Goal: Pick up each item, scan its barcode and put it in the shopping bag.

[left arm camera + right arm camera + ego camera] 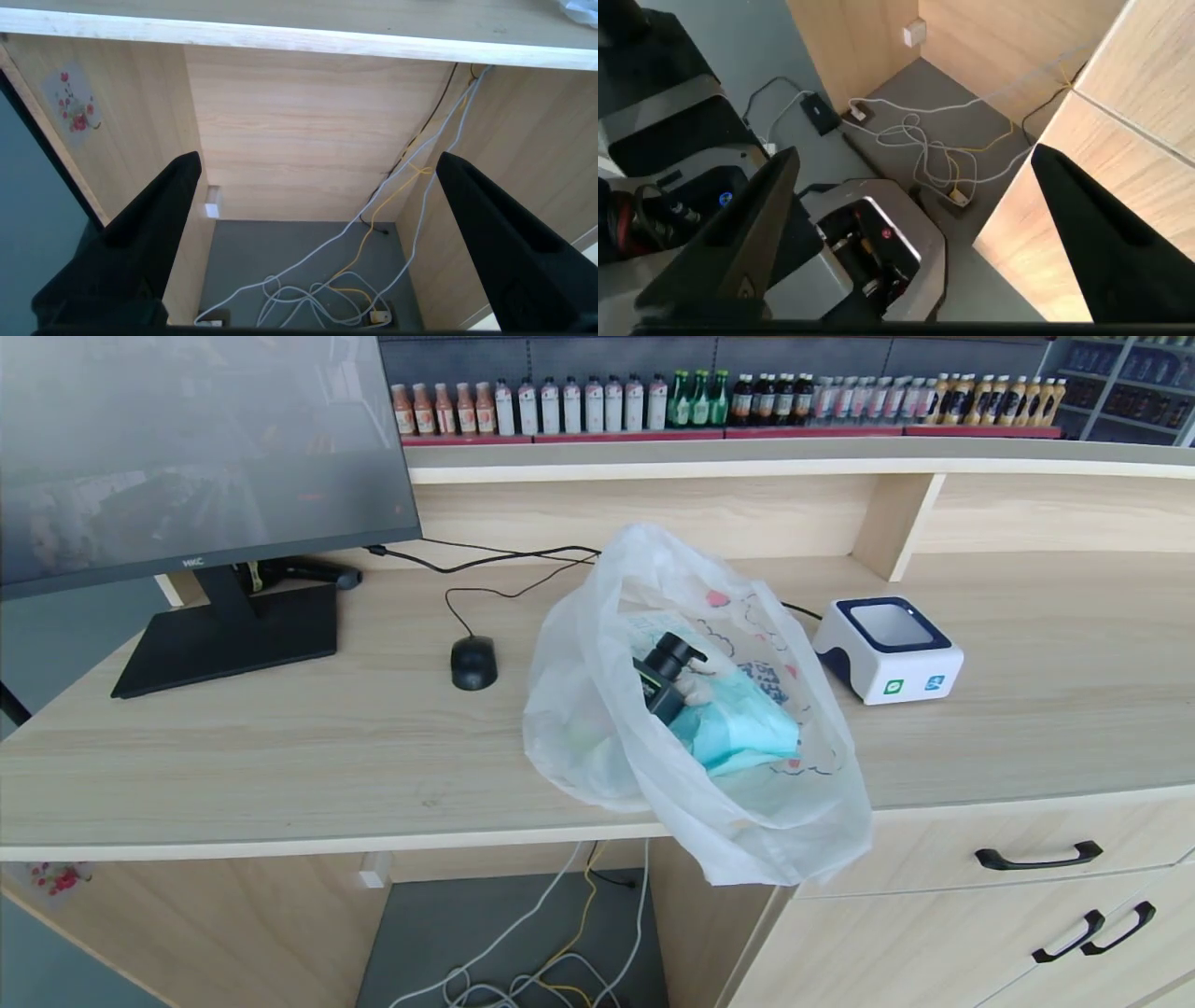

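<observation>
Bag sat on the counter, mouth open upward, its lower corner hanging over the front edge. Inside the bag: teal pack at the bottom, a black item lying tilted on top of it, plus sth pale next to that, too unclear to name. Printed wrapper showed thru the bag's far wall.

Scanner stood just beside the bag, to the robot's right and slightly farther back, window facing up, not touching it. Mouse lay near the bag on the robot's left, its cord running back. Monitor was well apart from the bag, farther left and to the rear. Bottles lined a shelf well behind the bag. Drawers w/ dark handles sat below the bag, to the right.

L claw hung lower than the bag, about at counter level, facing the kneehole; fingers spread wide, nothing betw. them. Loose cables lay on the floor there, and a flower sticker marked the side panel.

R claw was also lower than the bag, pointed at the floor by the cabinet side; fingers spread wide, holding nothing.
</observation>
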### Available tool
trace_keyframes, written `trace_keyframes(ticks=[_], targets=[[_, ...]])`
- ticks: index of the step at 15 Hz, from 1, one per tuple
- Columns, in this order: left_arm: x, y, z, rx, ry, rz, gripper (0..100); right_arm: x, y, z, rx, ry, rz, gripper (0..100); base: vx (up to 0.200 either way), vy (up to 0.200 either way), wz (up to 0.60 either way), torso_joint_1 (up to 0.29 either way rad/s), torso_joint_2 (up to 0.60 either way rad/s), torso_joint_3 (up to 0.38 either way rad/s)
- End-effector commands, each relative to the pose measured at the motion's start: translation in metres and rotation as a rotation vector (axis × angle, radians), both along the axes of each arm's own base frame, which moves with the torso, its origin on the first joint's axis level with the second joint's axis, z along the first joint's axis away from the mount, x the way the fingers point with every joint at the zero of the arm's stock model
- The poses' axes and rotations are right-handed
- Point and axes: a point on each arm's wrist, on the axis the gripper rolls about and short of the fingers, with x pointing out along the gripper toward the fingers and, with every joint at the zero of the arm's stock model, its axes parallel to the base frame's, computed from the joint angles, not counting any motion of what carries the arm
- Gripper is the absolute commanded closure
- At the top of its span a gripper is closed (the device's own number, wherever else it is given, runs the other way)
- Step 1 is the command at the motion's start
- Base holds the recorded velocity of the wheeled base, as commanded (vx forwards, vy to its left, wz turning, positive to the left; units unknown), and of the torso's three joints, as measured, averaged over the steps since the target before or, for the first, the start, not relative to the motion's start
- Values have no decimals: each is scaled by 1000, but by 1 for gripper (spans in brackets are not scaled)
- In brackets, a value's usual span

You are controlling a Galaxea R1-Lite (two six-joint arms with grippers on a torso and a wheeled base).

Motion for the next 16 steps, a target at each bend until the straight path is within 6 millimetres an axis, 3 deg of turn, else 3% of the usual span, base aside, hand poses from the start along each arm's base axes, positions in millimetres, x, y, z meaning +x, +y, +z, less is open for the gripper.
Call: trace_keyframes(ticks=[1, 7, 10, 16], targets=[[0, 0, 0, 0, 0, 1, 0, -21, -19, -13, 19, -53, -52, 0, 0, 0, 0, 0, 0, 0], [0, 0, 0, -2, 0, 1, 0, -11, -21, -16, -60, 32, -628, 0, 0, 0, 0, 0, 0, 0], [0, 0, 0, -2, 0, 1, 0, -19, -23, -16, -9, -56, -813, 0, 0, 0, 0, 0, 0, 0], [0, 0, 0, -3, 0, 1, 0, -44, -23, -19, 138, -347, -867, 0, 0, 0, 0, 0, 0, 0]])
